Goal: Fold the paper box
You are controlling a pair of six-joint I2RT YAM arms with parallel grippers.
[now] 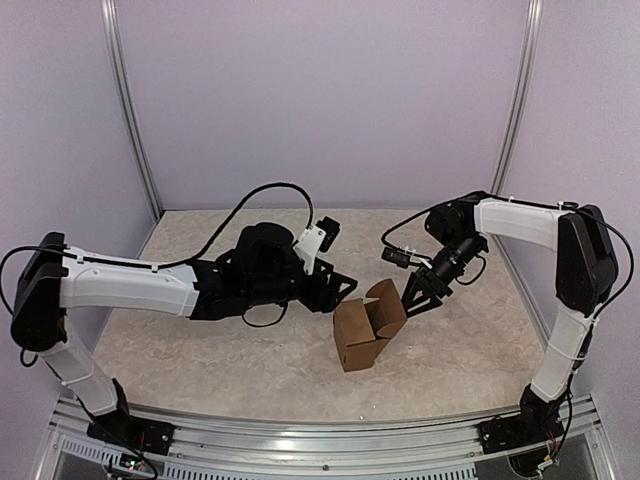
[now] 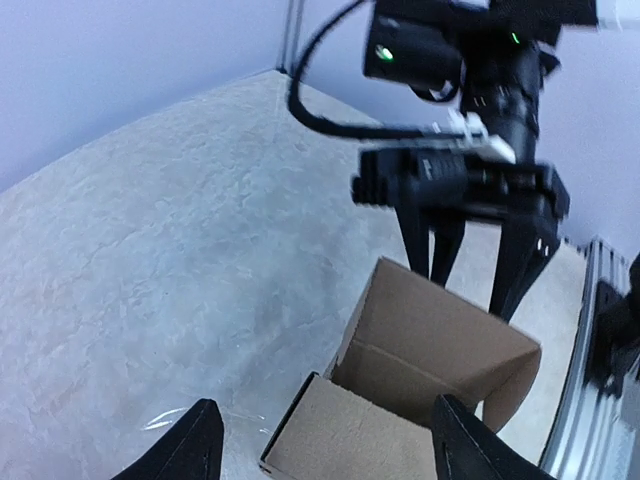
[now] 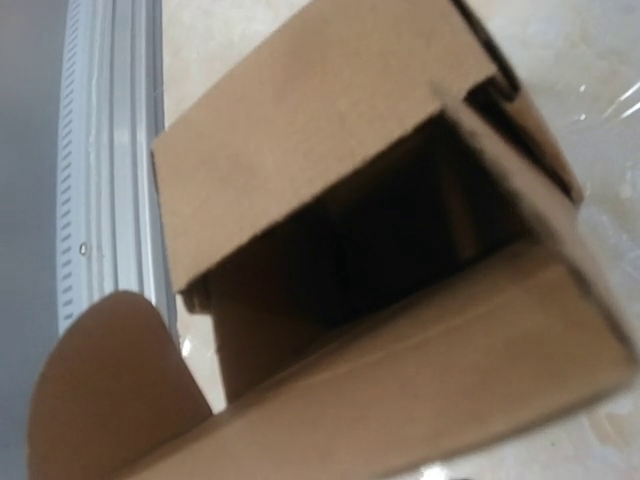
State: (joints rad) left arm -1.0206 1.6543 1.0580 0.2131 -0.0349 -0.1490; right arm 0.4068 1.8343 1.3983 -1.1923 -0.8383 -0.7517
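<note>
The left gripper [image 2: 325,405] is held with its fingers spread wide, nothing clamped between them, just beside the paper box [image 1: 360,335]. The right gripper [image 2: 470,298] is likewise seen parted, its tips poised at the box's far wall. The box is stood partly assembled, its top open and a rounded flap raised, on the marbled table [image 1: 200,350], between the two grippers.

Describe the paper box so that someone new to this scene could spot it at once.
On the pale marbled table, look between the left gripper and the right gripper. There stands the paper box, a brown cardboard carton with one end open and flaps out. Nothing else here is brown.
</note>
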